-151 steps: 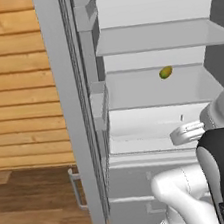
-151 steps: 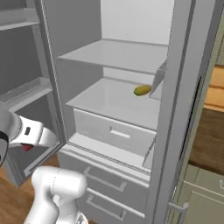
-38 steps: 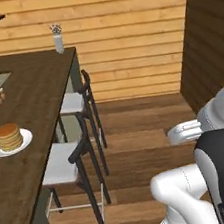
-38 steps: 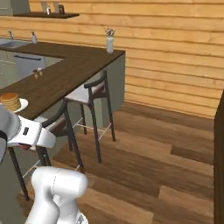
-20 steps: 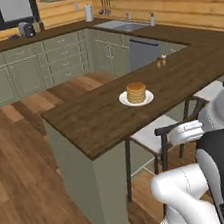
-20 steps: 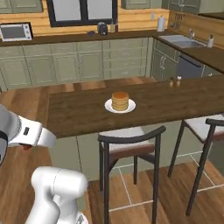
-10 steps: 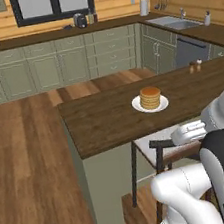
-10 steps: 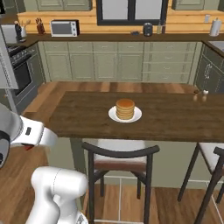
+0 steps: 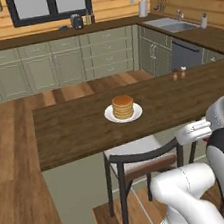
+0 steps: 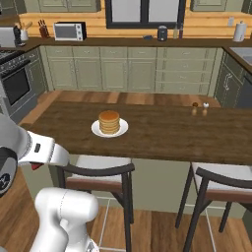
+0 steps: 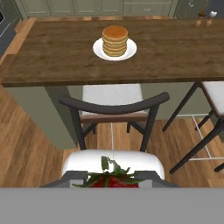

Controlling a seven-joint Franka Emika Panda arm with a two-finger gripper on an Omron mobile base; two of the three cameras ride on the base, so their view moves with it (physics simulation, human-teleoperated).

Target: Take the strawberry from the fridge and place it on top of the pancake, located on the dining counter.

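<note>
Facing the long dark-brown wooden dining counter (image 10: 162, 133), the robot sits back from its near edge, with a dark-framed stool (image 10: 98, 174) tucked between. The stack of round golden-brown pancakes (image 11: 115, 40) on its small white plate (image 11: 99, 49) stands mid-counter, bare wood all round it and small salt and pepper shakers (image 10: 200, 108) well apart to the right. The hand view shows the tiny red strawberry (image 11: 111, 180) with green leaves held between the gripper's widely spaced fingers, low before the stool. The right base view adds a microwave (image 10: 69, 31); the left base view a sink (image 9: 171, 23).
</note>
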